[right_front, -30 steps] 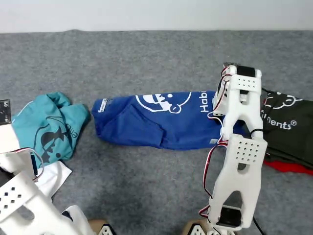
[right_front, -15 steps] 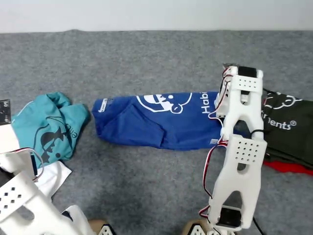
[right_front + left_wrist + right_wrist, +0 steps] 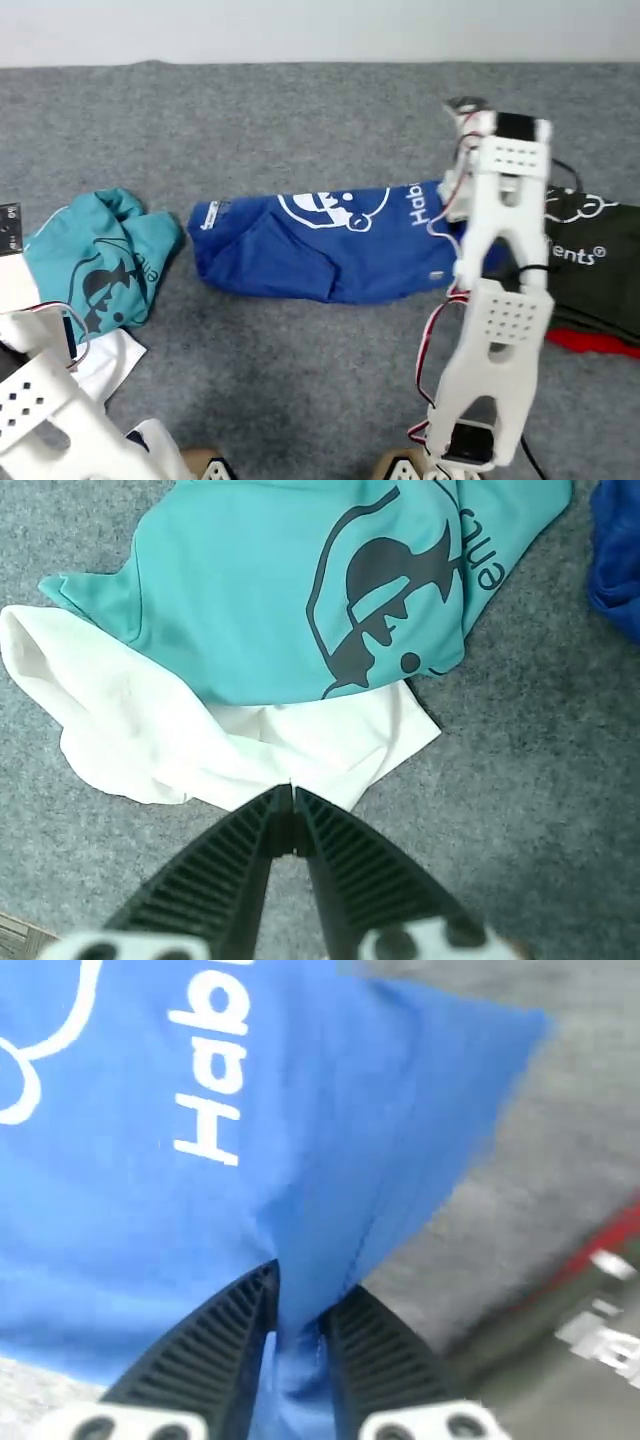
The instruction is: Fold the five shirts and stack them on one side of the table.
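The grey bench (image 3: 300, 130) carries all five. The blue shirt (image 3: 320, 245) lies mid-bench, folded into a long strip. The black shirt (image 3: 590, 270) sits folded at the right side, and the teal shirt (image 3: 100, 265) and white shirt (image 3: 150, 740) lie crumpled at the left. A red shirt (image 3: 590, 342) peeks from under the black. I judge two done and two untouched. The right gripper (image 3: 300, 1280) has its fingers pinching the blue shirt's end. The left gripper (image 3: 293, 792) has its fingers closed on nothing.

grey felt-like table surface (image 3: 300, 130), plain pale wall (image 3: 300, 30) along its far edge, soft even light
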Controlling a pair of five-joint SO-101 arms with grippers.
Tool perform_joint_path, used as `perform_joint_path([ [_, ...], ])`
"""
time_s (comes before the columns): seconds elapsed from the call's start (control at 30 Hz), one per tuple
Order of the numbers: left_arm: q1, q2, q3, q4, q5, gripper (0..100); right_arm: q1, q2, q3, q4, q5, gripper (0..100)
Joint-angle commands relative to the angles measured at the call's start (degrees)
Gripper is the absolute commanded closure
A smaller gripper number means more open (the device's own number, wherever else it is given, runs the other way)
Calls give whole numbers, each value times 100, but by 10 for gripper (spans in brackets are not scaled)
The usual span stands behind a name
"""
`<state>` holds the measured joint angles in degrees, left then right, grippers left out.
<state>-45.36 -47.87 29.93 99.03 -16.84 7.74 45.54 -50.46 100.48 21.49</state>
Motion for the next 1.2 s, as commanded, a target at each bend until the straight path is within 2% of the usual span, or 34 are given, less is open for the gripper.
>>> perform_joint_path([
  [0.0,26,-105,-31,97,-62,993,523,-637,-299,233,466,990],
  [0.17,26,-97,-31,97,-44,993,848,-1024,-299,242,923,990],
  [0.3,26,-97,-22,88,-44,993,514,-1297,-246,251,1002,990],
  [0.43,26,-114,-31,88,-53,993,-312,-1692,360,251,1020,990],
  [0.63,18,-114,-31,88,-53,993,-1956,-2492,1424,242,976,990],
  [0.8,0,-114,-31,88,-35,993,-3055,-2571,1574,189,747,990],
  [0.97,0,-114,-31,88,-35,993,-3820,-2281,1565,-163,738,990],
  [1.17,0,-114,-22,88,-35,993,-4338,-1763,1565,-646,747,990],
])
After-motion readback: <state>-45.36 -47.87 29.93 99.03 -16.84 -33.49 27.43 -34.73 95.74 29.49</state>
